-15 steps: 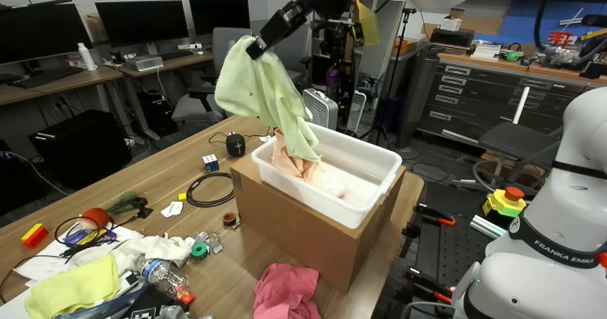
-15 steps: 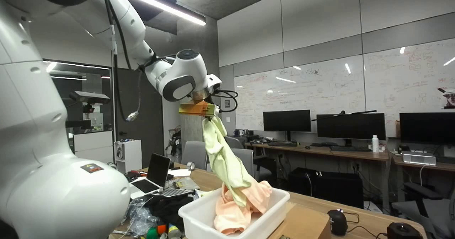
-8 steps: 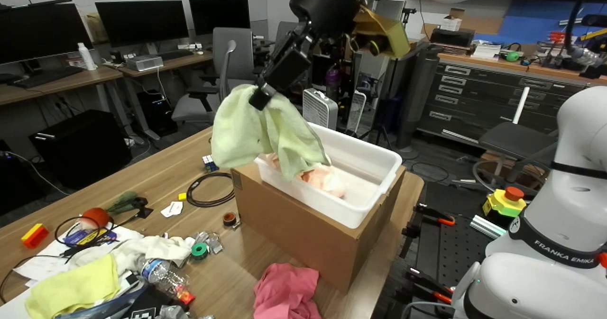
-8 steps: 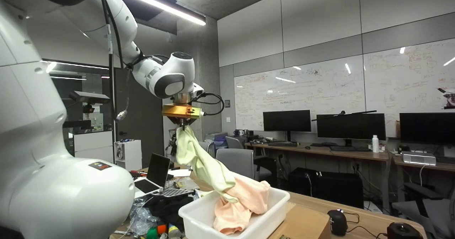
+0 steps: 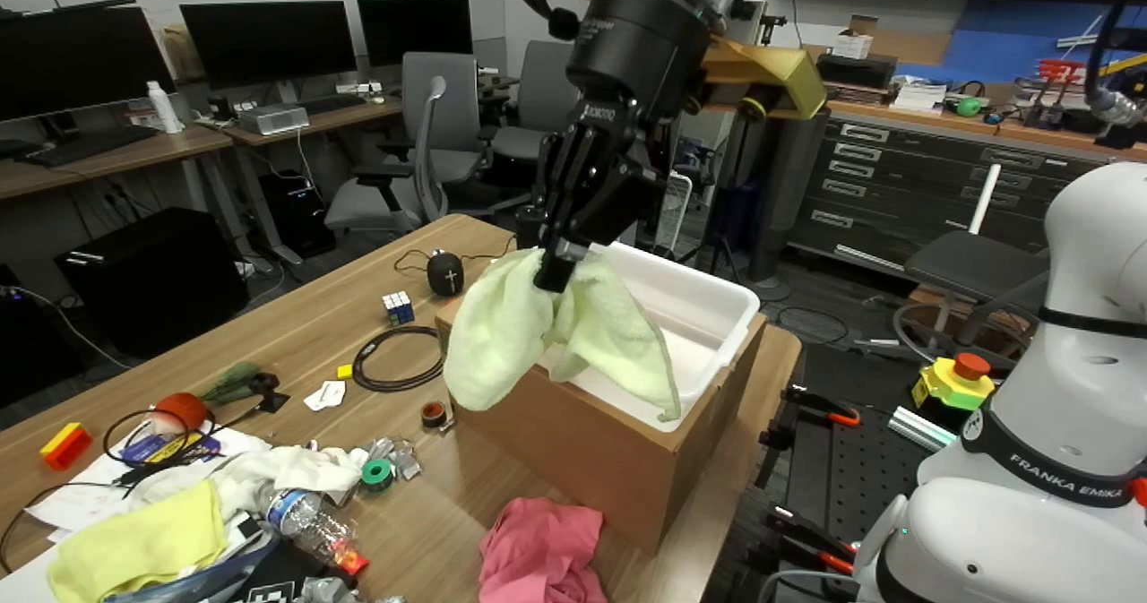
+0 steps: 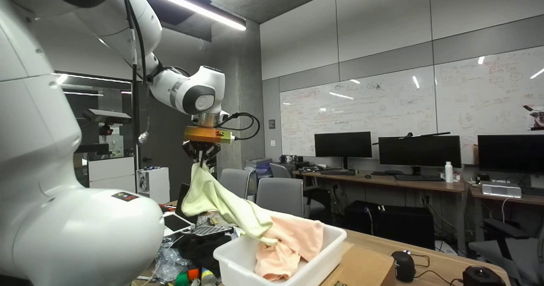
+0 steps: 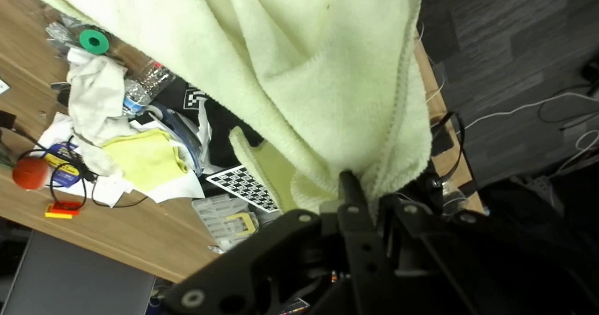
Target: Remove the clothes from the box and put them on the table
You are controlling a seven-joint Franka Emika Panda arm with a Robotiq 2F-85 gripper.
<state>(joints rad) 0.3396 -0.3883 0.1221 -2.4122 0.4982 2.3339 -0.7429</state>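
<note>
Surface (image 5: 439, 504): light wood, running from lower left to right of centre in an exterior view. Robot arm (image 6: 85, 230): white, takes up the left side of an exterior view. Brown carton (image 5: 573, 442): on the surface, lower centre of an exterior view. White tub (image 5: 672, 298): upright on top of the carton. Yellow-green garment (image 5: 502, 334): hangs from the claw (image 6: 201, 160) at the centre of an exterior view and fills the upper centre of the wrist view; its lower end is over the tub and overlaps the peach garment (image 6: 293, 239), contact between the two unclear. The peach garment: bunched inside the tub, bottom centre of an exterior view. Magenta-pink garment (image 5: 542, 554): crumpled on the surface just beside the carton, bottom centre of an exterior view, cut off by the lower frame edge. The claw: narrow, pinching the yellow-green garment, aimed downward; enters from the bottom edge in the wrist view. Neon-yellow cloth (image 5: 139, 540): lower left of an exterior view. Clear bottle (image 5: 314, 527): on its side, just right of the cloth. Puzzle cube (image 5: 398, 308): on the surface, left of the tub. Yellow block (image 5: 344, 371): below-left of the cube
</note>
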